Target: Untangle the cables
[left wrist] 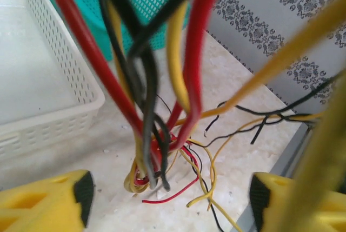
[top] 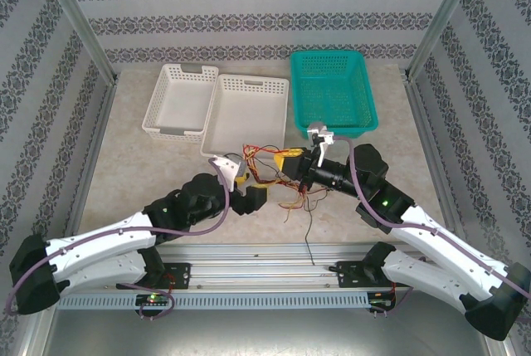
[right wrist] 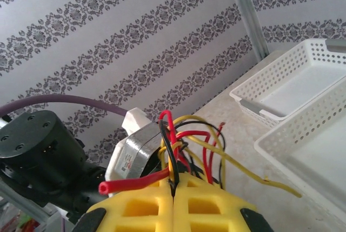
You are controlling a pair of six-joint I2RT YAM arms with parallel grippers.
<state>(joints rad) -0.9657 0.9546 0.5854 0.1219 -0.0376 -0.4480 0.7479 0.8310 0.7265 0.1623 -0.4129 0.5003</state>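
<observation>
right hand [right wrist: 174, 195]: pads closed, clamping cables [right wrist: 176, 148]
left hand [left wrist: 170, 199]: fingers wide apart, gripping nothing
cables: tangled bunch, partly on bench [top: 149, 165], between both hands, near white basket [top: 247, 115]

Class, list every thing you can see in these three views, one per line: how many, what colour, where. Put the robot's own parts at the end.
cables: one tangled bunch, yellow, red and black, middle of the table in front of the baskets
left white basket: one, white, far side of the table, left
middle white basket: one, white, beside the first
teal basket: one, teal, right end of the row
table: one, beige marbled, under everything
left gripper: one, yellow fingers, open, facing the bunch
right gripper: one, yellow fingers, shut on the cables
</observation>
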